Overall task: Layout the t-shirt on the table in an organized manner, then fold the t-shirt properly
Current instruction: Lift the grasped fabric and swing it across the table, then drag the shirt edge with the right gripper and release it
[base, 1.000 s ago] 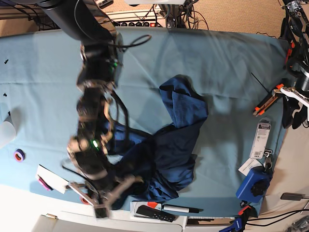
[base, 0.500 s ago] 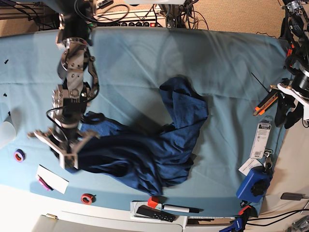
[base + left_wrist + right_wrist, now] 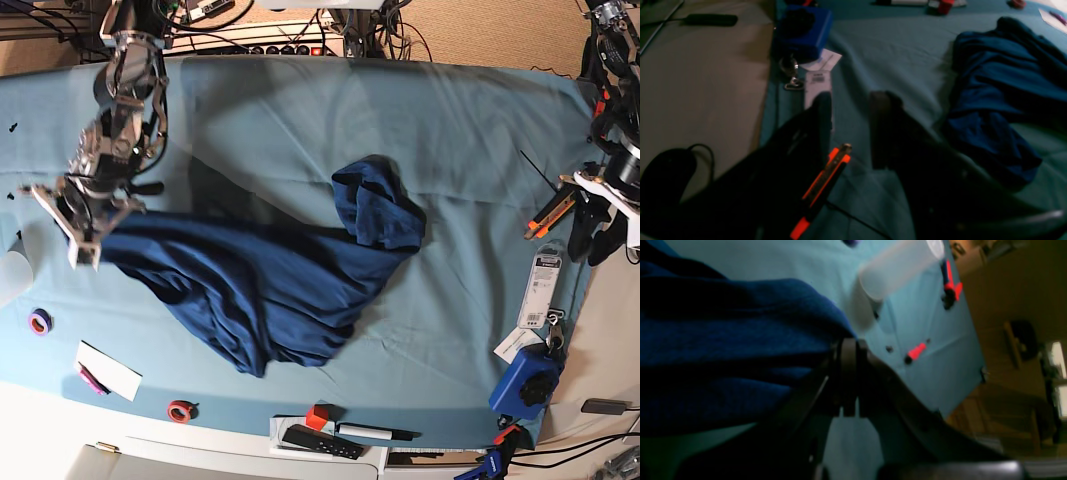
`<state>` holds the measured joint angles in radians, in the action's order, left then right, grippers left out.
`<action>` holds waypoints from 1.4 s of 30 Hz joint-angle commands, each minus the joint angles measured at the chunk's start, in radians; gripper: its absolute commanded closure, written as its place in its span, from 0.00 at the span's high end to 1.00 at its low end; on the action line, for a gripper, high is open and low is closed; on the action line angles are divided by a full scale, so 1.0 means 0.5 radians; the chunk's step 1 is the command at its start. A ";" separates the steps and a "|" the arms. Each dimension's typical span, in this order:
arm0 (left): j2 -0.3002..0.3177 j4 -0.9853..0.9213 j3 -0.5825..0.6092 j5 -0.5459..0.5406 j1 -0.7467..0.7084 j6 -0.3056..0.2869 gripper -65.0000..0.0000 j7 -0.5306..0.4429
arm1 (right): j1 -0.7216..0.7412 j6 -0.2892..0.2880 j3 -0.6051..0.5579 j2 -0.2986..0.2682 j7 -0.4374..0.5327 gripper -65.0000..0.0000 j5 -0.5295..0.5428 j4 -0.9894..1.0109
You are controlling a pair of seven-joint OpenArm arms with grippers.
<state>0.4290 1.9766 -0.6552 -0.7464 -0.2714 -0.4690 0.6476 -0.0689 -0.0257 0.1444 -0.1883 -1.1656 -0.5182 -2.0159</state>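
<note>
The dark navy t-shirt [image 3: 270, 290] lies wrinkled across the middle of the teal-draped table [image 3: 450, 130], stretched toward the left, with one bunched part [image 3: 380, 205] at its upper right. My right gripper [image 3: 88, 245] is at the shirt's left end, shut on its edge. In the right wrist view its closed fingertips [image 3: 849, 346] pinch the t-shirt's blue cloth [image 3: 723, 340] above the table [image 3: 923, 350]. My left gripper [image 3: 592, 240] hangs open and holding nothing at the table's right edge. In the left wrist view the left gripper [image 3: 850, 100] is well short of the t-shirt [image 3: 1000, 83].
An orange-and-black utility knife [image 3: 553, 212] [image 3: 821, 186], a packaged tag [image 3: 543, 285] and a blue box [image 3: 525, 385] [image 3: 803, 33] line the right edge. A clear cup [image 3: 10, 275] [image 3: 897, 266], purple tape [image 3: 40, 321], a white card [image 3: 108, 370], red tape [image 3: 180, 410] and a remote [image 3: 320, 440] sit left and front.
My right gripper has swung from the front edge up to the far left, dragging the shirt's edge with it and stretching the shirt out leftward. The left arm has barely moved.
</note>
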 commanded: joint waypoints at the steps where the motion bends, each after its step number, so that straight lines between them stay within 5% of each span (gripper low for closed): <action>1: 0.035 0.031 -0.012 -0.035 0.011 -0.007 0.31 -0.053 | 0.005 0.018 0.039 -0.024 0.041 0.00 -0.019 -0.040; 5: 0.035 0.031 -0.012 -0.035 0.011 -0.005 0.31 -0.053 | -0.040 -0.039 0.160 -0.023 0.034 0.00 0.188 -0.040; 8: 0.035 0.031 -0.012 -0.035 0.011 -0.006 0.31 -0.053 | -0.039 -0.112 0.223 -0.024 0.043 0.30 0.284 -0.040; 10: 0.035 0.031 -0.012 -0.035 0.011 -0.005 0.31 -0.053 | -0.039 -0.128 0.236 -0.024 0.073 0.40 0.288 -0.040; 16: 0.036 0.031 -0.012 -0.034 0.011 -0.005 0.31 -0.053 | -0.034 -0.138 0.233 -0.023 0.329 0.40 0.342 -0.040; 21: 0.037 0.031 -0.013 -0.033 0.019 0.000 0.31 -0.057 | 0.030 -0.561 0.233 -0.022 0.415 0.40 0.980 -0.039; 24: 0.037 0.031 -0.013 -0.022 0.049 0.001 0.31 -0.055 | 0.066 -0.706 0.233 -0.021 0.470 0.40 1.266 -0.035; 29: 0.040 0.031 -0.013 0.035 0.108 0.013 0.31 -0.055 | 0.101 -0.710 0.230 -0.016 0.472 0.48 1.381 0.053; 35: 0.041 0.031 -0.014 0.047 0.150 0.147 0.31 -0.069 | 0.131 -0.697 0.166 -0.015 0.745 0.49 1.381 0.623; 42: 0.040 0.031 -0.014 0.131 0.149 0.159 0.31 -0.085 | 0.276 -0.702 0.043 -0.010 0.750 0.49 1.381 0.805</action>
<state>0.4297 1.9766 -0.6552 -0.6704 -0.2047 -0.3920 0.6353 0.0498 -0.3775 0.1638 -0.1829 -0.8165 0.1619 -1.5978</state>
